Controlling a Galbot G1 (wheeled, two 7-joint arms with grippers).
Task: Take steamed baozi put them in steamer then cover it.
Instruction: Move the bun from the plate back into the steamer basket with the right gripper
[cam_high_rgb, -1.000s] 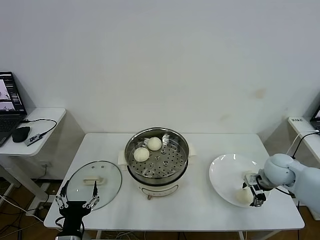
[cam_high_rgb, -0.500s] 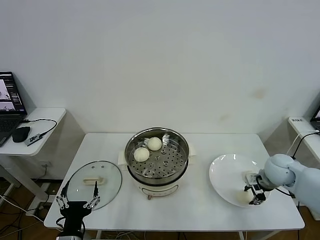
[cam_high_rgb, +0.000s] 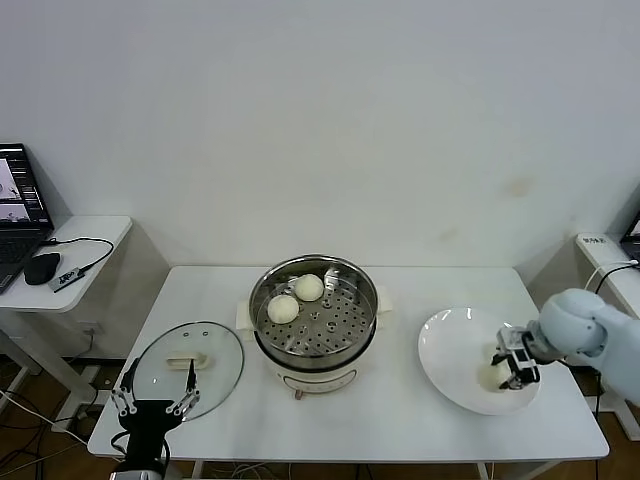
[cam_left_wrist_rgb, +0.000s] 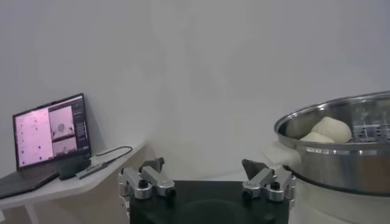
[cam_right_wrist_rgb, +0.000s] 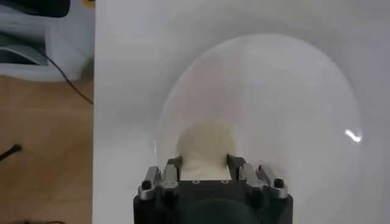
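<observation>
we see a white surface with a steel steamer on a white pot base at its middle. two cream-white baozi already sit inside the steamer, toward its far left part. to the robot's right of the steamer lies a flat white plate, near but apart from it.

the right hand is over the plate's right side, and its fingers are clamped on a third baozi, one finger on each flank of the bun. we cannot tell whether the bun is lifted clear of the plate. a fourth bun is partly visible on the plate.

the relation that matters: the steamer lies to the left of the held bun, and its open floor space is on the near and right part of the basket, the side facing this hand. the bun is round, so it has no long axis to align.

the glass cover lies flat on the surface left of the steamer. the left hand waits just in front of it with fingers apart, the nearer arm for the cover.
</observation>
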